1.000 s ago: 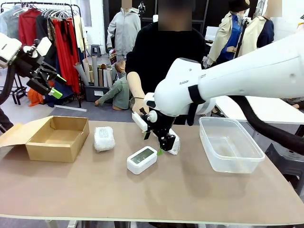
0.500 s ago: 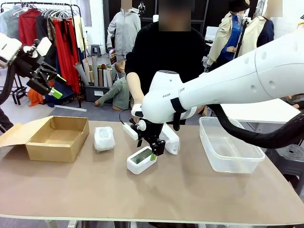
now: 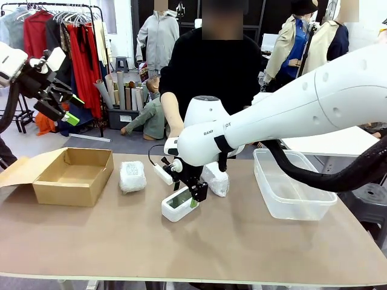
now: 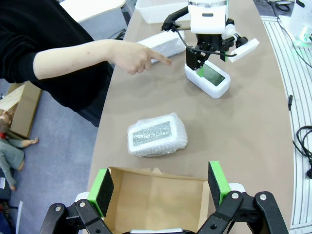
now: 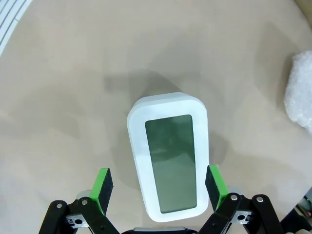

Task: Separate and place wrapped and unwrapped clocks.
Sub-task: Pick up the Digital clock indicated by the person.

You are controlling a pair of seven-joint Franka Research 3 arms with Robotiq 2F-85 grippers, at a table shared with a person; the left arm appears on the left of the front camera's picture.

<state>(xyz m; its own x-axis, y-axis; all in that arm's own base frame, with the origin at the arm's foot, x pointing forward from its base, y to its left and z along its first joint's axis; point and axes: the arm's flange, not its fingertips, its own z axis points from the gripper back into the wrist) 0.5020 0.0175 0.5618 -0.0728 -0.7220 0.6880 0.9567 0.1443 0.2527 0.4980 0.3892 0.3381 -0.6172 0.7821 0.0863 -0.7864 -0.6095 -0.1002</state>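
A bare white clock [image 3: 179, 205] with a grey screen lies at the table's middle. My right gripper [image 3: 188, 198] hangs right over it, open. In the right wrist view its green pads [image 5: 103, 189] straddle the clock [image 5: 168, 155] on both long sides without touching. One bubble-wrapped clock [image 3: 132, 176] lies left of it, another [image 3: 216, 179] just behind my right arm. My left gripper [image 3: 58, 96] is raised at the far left, open and empty; its wrist view looks down past the gripper [image 4: 159, 187] on the wrapped clock [image 4: 157, 135].
An open brown cardboard box [image 3: 72, 175] stands at the left, a clear plastic tub [image 3: 291, 186] at the right. The person stands across the table, one hand [image 4: 136, 56] pointing a finger toward the clocks. The table's front half is bare.
My right gripper has swung left from beside the far wrapped clock and come down over the bare clock. The left arm has stayed still.
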